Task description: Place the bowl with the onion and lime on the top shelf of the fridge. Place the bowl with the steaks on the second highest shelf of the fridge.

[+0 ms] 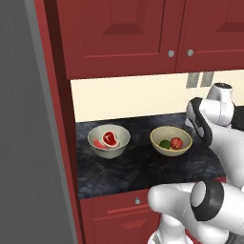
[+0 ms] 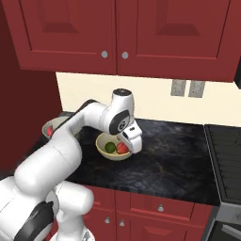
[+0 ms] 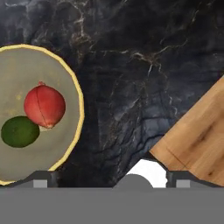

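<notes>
Neither bowl is shelved yet: the steak bowl (image 1: 109, 141) and onion-lime bowl (image 1: 171, 140) both sit on the counter (image 1: 143, 167), tool (image 3: 109, 177) spread and empty.

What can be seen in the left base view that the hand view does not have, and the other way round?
Left base view alone: a pale grey-white bowl holding flat red raw steaks, red wooden upper cabinets, the cream wall, and the tall grey fridge side.

Hand view alone: the light brown wooden floor beyond the counter's edge at the right, and the claw with its jaws wide apart.

Both share: the yellow-rimmed beige bowl, the glossy red onion touching the round green lime inside it, and the dark marbled stone counter.
</notes>
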